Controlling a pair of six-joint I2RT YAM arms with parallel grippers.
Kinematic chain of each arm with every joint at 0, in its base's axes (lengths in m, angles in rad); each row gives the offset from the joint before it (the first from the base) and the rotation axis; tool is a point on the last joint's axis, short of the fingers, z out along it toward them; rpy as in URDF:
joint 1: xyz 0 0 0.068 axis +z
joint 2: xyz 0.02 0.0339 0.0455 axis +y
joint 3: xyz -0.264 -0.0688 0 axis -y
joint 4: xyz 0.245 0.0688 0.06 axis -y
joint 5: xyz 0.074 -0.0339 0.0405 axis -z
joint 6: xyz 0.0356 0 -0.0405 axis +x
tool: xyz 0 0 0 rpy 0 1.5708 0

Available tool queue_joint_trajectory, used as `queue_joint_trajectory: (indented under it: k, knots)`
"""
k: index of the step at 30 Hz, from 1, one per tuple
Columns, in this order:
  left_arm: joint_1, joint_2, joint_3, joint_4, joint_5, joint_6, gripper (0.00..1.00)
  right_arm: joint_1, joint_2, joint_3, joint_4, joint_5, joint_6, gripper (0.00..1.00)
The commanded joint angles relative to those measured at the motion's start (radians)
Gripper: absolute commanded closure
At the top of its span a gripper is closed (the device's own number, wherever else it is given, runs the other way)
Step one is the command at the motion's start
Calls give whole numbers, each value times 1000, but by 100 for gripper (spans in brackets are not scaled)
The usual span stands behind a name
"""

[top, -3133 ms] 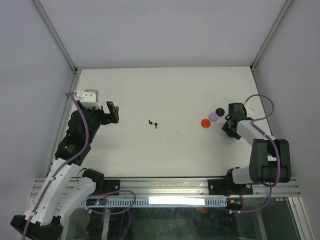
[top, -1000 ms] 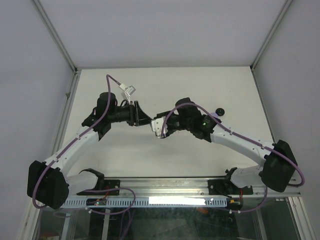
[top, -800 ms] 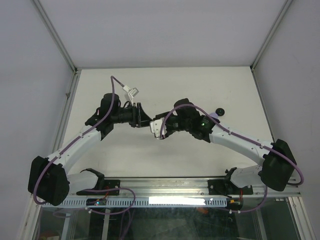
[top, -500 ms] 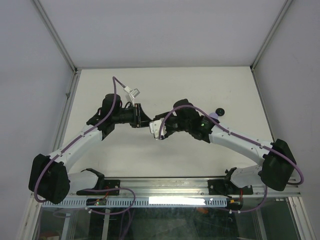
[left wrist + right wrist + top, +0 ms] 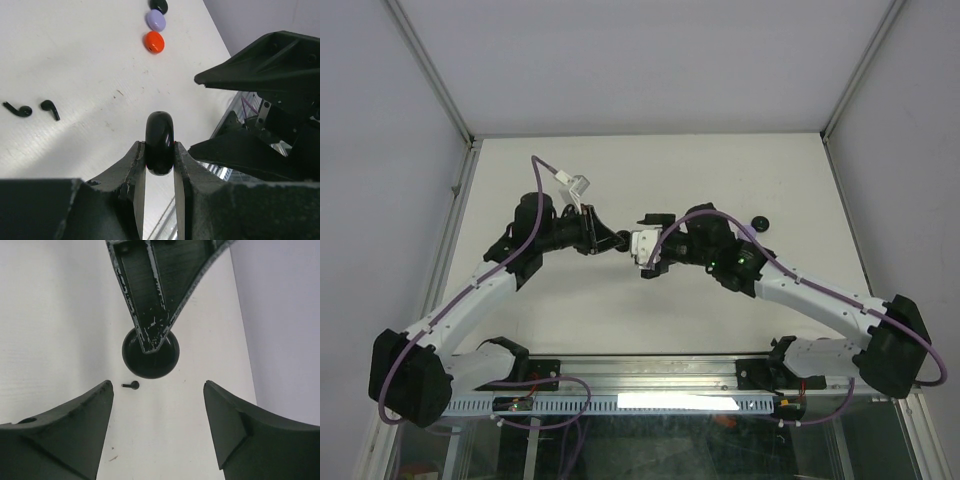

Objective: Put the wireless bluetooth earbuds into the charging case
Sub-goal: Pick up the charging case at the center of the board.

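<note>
My left gripper [image 5: 160, 146] is shut on a round black charging case [image 5: 159, 134], held on edge above the table. In the top view it [image 5: 612, 240] meets my right gripper [image 5: 638, 244] at mid-table. My right gripper [image 5: 157, 385] stands open, its fingers apart on either side and short of the case [image 5: 159, 362]. Two black wireless bluetooth earbuds [image 5: 19, 109] [image 5: 50, 108] lie on the table to the left in the left wrist view. One earbud [image 5: 131, 385] shows under the case in the right wrist view. In the top view the arms hide the earbuds.
Three small round cases lie in a row far off in the left wrist view: red [image 5: 154, 41], lavender [image 5: 156, 20] and black [image 5: 159, 5]. The black one [image 5: 757, 222] shows at the right in the top view. A metal frame edges the white table [image 5: 720, 170].
My left gripper has shut on the black case. My right gripper has opened, let go of it and drawn back to the right.
</note>
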Motion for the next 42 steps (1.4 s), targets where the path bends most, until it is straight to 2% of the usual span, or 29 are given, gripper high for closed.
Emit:
queue_joint_trajectory:
  k: [1, 3, 4, 5, 8, 11, 14, 17, 20, 24, 30, 35, 42]
  knots:
    - [-7, -90, -15, 97, -111, 45, 100, -15, -79, -36, 176, 31, 247, 23]
    - [-7, -124, -33, 131, -137, 49, 100, -24, -93, -47, 220, 44, 354, 18]
    - [-7, -143, -44, 149, -147, 52, 100, -29, -101, -56, 242, 48, 404, 3]
    - [-7, -160, -56, 174, -158, 52, 100, -30, -110, -67, 267, 51, 439, 1]
    - [-7, -217, -97, 251, -201, 34, 100, -32, -133, -91, 316, 64, 550, 0]
    - [-7, -266, -136, 325, -238, 21, 100, -37, -146, -89, 338, 190, 800, 0]
    - [-8, -304, -171, 388, -249, 14, 100, -47, -151, -95, 352, 243, 921, 0]
    - [-7, -329, -205, 469, -255, 0, 99, -47, -171, -144, 444, 237, 969, 0]
    - [-7, -341, -235, 553, -225, -8, 100, -48, -186, -220, 569, 101, 920, 0]
    - [-7, -331, -263, 663, -168, -25, 100, -48, -199, -232, 552, 21, 906, 0]
    - [-8, -293, -296, 824, -69, -56, 100, -49, -205, -282, 689, -45, 945, 2]
    - [-8, -250, -298, 929, 17, -97, 100, -60, -177, -289, 771, -115, 989, 15]
    - [-14, -228, -320, 1048, 90, -141, 100, -121, -145, -299, 917, -234, 1090, 21]
